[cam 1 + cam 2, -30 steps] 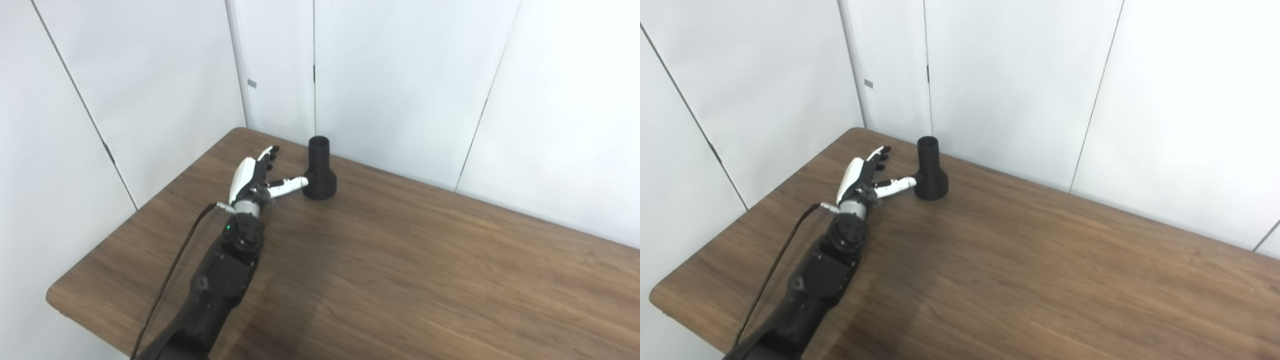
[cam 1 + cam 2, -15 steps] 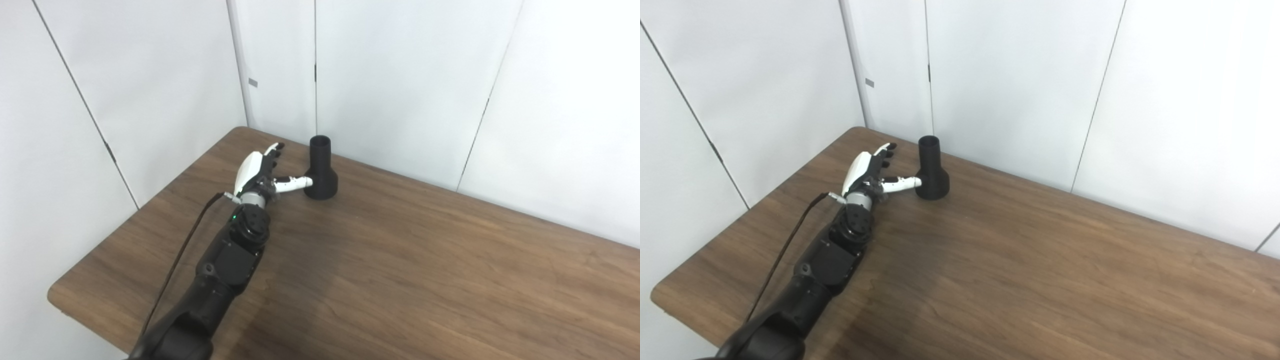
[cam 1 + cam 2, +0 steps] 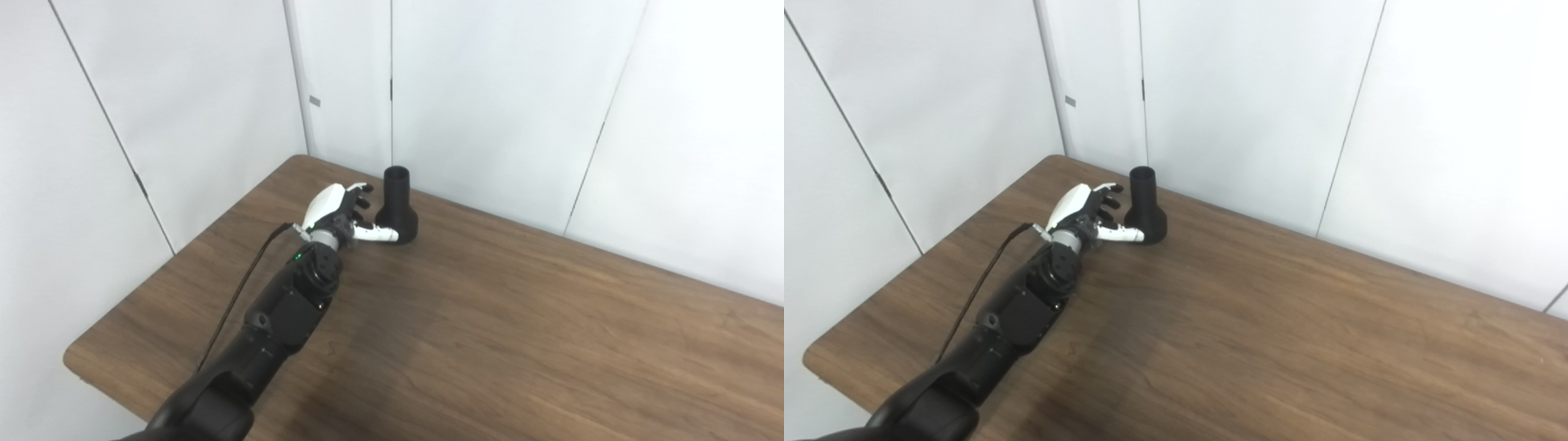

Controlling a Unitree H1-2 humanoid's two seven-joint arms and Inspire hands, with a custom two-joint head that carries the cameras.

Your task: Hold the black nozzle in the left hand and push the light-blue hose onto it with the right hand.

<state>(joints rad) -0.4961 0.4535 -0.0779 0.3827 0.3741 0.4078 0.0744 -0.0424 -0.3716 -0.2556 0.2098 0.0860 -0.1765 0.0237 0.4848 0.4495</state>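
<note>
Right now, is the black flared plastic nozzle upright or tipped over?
Upright: the black flared plastic nozzle rests wide base down on the wooden table, opening upward.

We see a brown wooden table (image 3: 490, 343) set in a corner of white walls (image 3: 490, 92). A black nozzle (image 3: 397, 207) stands up on the table near the back edge, with its wide end down and its thin open end up. Our left hand (image 3: 343, 214) is right beside it, on its left. The fingers (image 3: 361, 202) are spread apart and reach toward the thin part. The white thumb (image 3: 381, 233) lies low against the wide bottom part. The hand is not wrapped around the nozzle. A thin black cable (image 3: 242, 294) runs along the dark arm (image 3: 275, 324).
</note>
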